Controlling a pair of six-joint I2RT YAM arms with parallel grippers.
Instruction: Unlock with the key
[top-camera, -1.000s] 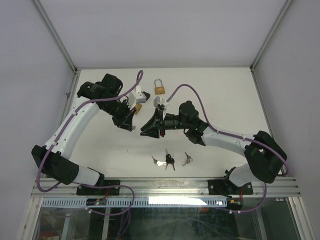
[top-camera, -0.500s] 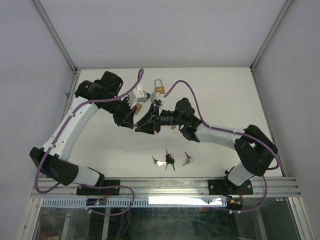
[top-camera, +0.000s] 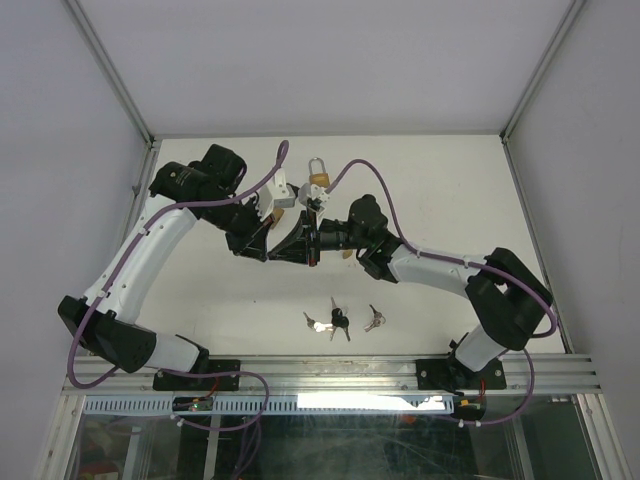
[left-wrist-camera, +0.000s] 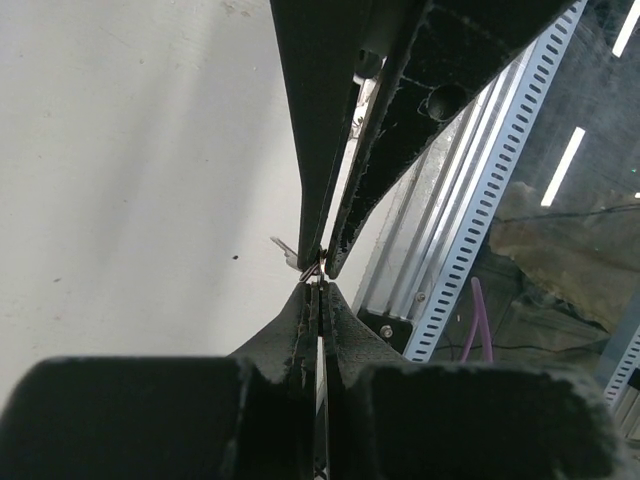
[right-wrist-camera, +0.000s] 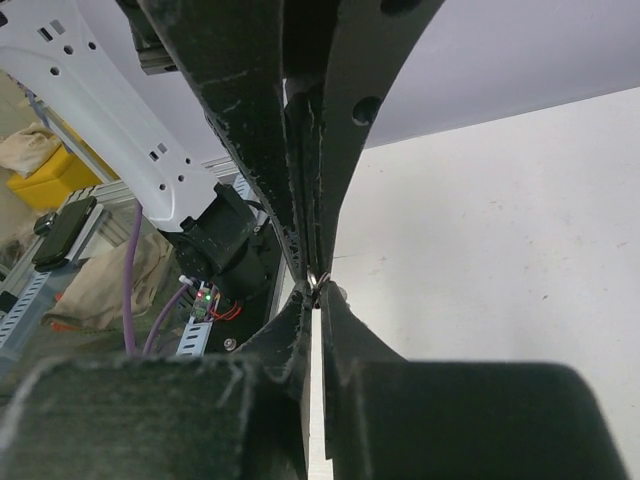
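My left gripper (top-camera: 264, 244) and right gripper (top-camera: 279, 250) meet tip to tip above the middle of the table (top-camera: 430, 190). Both are shut. A small silver bit of the key (left-wrist-camera: 309, 268), with its ring (right-wrist-camera: 318, 279), shows right where the tips touch; both grippers pinch it, and the rest is hidden between the pads. In the left wrist view my left gripper (left-wrist-camera: 318, 288) points up at the right one's fingers (left-wrist-camera: 350, 190). The brass padlock (top-camera: 318, 177) with its silver shackle lies behind both grippers, toward the table's back edge, apart from them.
Loose keys lie on the table near the front: a black-headed bunch (top-camera: 336, 320) and a smaller silver one (top-camera: 374, 320). Purple cables loop over both arms. Grey walls close the table on both sides and at the back.
My right arm has swung left until its fingertips met the left gripper's tips, then its jaws closed. The left arm has barely moved and stayed shut.
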